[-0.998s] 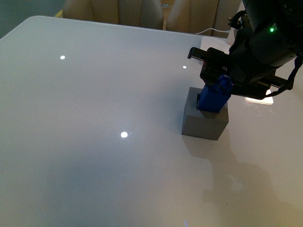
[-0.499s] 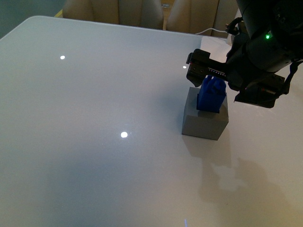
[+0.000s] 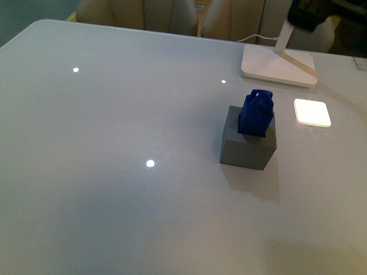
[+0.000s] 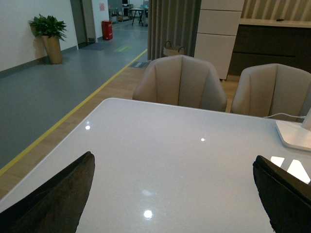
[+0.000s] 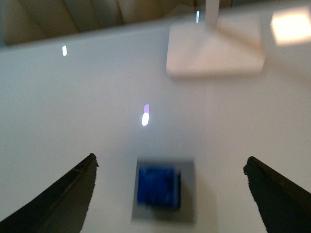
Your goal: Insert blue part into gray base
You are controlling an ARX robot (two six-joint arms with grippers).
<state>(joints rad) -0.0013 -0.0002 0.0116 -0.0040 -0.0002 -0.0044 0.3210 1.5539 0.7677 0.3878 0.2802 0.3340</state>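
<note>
Blue part: the blue part (image 3: 256, 113) stands in the square hole of the gray base (image 3: 248, 148), lower end sunk in and most of its body showing above the rim.
Long axis: up and down, or very near it; the narrow handle end points at the ceiling.
Seen from above: in the right wrist view the blue part (image 5: 158, 187) is a blurred blue square inside the gray base (image 5: 187, 191), with gray wall showing on all sides of it.
Gray base: sits flat on the white table (image 3: 114, 114), nothing else touching it.
Right gripper: the right gripper (image 5: 170, 159) hangs high over the gray base with its dark fingers (image 5: 68, 194) spread wide. It grips nothing and is well clear of the blue part.
Right arm from the front: only a dark piece (image 3: 309, 14) shows, far behind the gray base.
Left gripper: the left gripper (image 4: 173, 160) is likewise spread, its fingers (image 4: 53, 194) far apart over bare table. Nothing lies between them, and the gray base is out of its view.
Lamp base: a flat white lamp base (image 3: 269, 63) lies behind the gray base, well apart.
Light patch: a bright square of light (image 3: 312, 112) lies on the table near the gray base, toward the lamp side.
Chairs: beige chairs (image 4: 180, 82) stand past the table's far edge, well beyond the gray base.
</note>
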